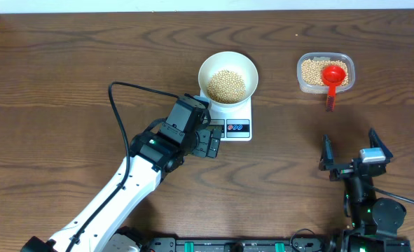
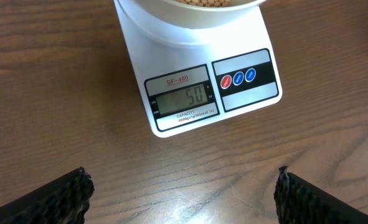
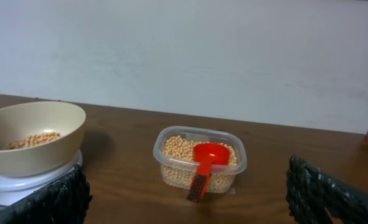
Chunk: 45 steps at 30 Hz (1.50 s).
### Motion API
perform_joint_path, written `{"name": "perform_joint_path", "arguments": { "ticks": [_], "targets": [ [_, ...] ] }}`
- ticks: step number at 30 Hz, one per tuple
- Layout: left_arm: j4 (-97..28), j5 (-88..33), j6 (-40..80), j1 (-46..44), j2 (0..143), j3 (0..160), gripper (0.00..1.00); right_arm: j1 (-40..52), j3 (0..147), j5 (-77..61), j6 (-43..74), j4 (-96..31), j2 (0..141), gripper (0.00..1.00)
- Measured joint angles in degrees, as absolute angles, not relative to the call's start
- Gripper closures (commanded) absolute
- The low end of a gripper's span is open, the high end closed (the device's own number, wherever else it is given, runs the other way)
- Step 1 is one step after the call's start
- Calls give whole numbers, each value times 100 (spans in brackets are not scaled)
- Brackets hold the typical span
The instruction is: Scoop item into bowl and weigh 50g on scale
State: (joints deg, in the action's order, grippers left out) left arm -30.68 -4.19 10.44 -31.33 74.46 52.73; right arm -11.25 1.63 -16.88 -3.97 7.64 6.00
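Small round tan-yellow beans (image 1: 226, 85) lie in the round white bowl (image 1: 207, 70) on the white rectangular digital scale (image 2: 196, 99), which reads 50. To its right, a clear plastic tub (image 1: 300, 73) holds a red scoop (image 1: 334, 73). The left claw (image 2: 180, 186), spread, faces the scale; the right claw (image 1: 350, 148), spread, is well apart.

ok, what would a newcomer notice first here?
The white bowl of beans on the scale, top centre of the table, with the display reading 50. Then the red scoop lying in the clear tub of beans to the upper right.
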Motion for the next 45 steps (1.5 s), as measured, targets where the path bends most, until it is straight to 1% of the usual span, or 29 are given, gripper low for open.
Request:
{"name": "perform_joint_path", "arguments": {
  "ticks": [10,45],
  "targets": [
    [-3068,-419,1044,-3133,7446,5273,5,-1098,51,-1667,-397,-272,93,1],
    [-3068,-419,1044,-3133,7446,5273,5,-1094,51,-1649,-397,-281,84,1]
  ]
}}
